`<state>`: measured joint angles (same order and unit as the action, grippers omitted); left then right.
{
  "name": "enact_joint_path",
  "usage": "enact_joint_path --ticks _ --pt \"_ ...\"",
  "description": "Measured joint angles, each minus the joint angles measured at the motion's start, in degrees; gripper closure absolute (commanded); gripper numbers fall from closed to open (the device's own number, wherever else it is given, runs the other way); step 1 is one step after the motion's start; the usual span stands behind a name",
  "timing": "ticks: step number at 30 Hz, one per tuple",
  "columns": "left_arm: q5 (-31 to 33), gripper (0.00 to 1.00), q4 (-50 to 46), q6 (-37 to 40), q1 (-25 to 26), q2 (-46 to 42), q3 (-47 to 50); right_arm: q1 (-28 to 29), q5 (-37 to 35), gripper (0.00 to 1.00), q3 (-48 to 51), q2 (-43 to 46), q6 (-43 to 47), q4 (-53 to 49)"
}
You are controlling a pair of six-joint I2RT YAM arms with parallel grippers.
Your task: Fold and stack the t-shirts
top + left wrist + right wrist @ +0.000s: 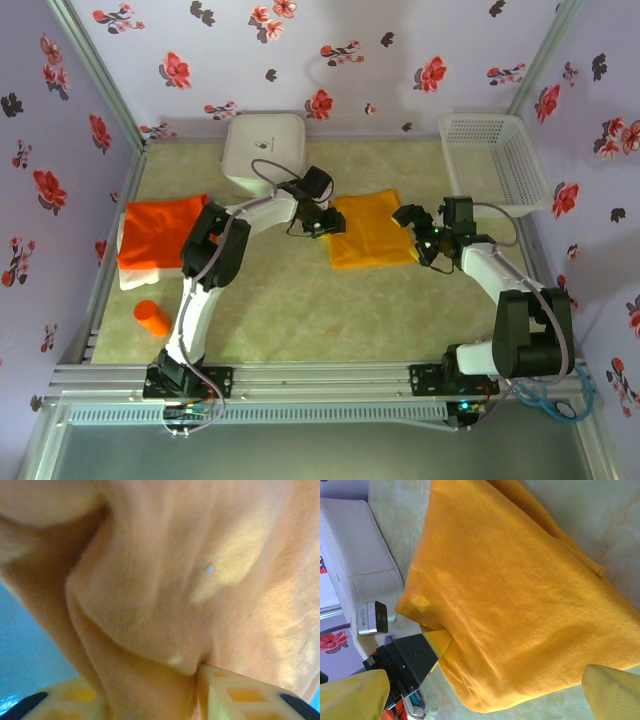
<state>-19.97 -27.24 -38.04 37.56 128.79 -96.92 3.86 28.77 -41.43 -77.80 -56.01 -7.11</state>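
A folded mustard yellow t-shirt (370, 230) lies in the middle of the table. My left gripper (322, 222) is at its left edge, and in the left wrist view a bunched fold of the mustard cloth (150, 605) fills the gap between its two fingers (235, 692). One of those fingers shows tucked under the shirt's edge (437, 641). My right gripper (425, 240) stands open at the shirt's right edge, its fingertips (612, 690) wide apart on either side of the cloth's (520, 605) near border. A red-orange t-shirt (160, 228) lies folded at the left on a white t-shirt (133, 278).
A white rounded box (263, 145) stands at the back, just behind the left gripper. A white lattice basket (497, 155) sits at the back right. An orange cylinder (152, 317) lies near the left front. The metal frame rails border the table.
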Motion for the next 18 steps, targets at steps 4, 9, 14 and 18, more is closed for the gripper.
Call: enact_joint_path --ticks 4,9,14,18 --pt "-0.2 0.7 -0.1 -0.4 -0.1 0.2 -0.1 -0.5 0.0 0.01 0.1 0.0 0.0 0.0" --pt "0.0 0.82 -0.6 0.0 0.0 0.7 -0.8 -0.7 0.0 0.01 0.6 0.0 0.0 0.0" --pt "1.0 0.96 -0.9 1.4 0.5 0.7 -0.9 -1.0 0.2 0.01 0.7 0.0 0.0 0.0" --pt "2.8 1.0 -1.1 3.4 0.7 -0.1 -0.6 -1.3 0.2 0.01 0.7 0.0 0.0 0.0"
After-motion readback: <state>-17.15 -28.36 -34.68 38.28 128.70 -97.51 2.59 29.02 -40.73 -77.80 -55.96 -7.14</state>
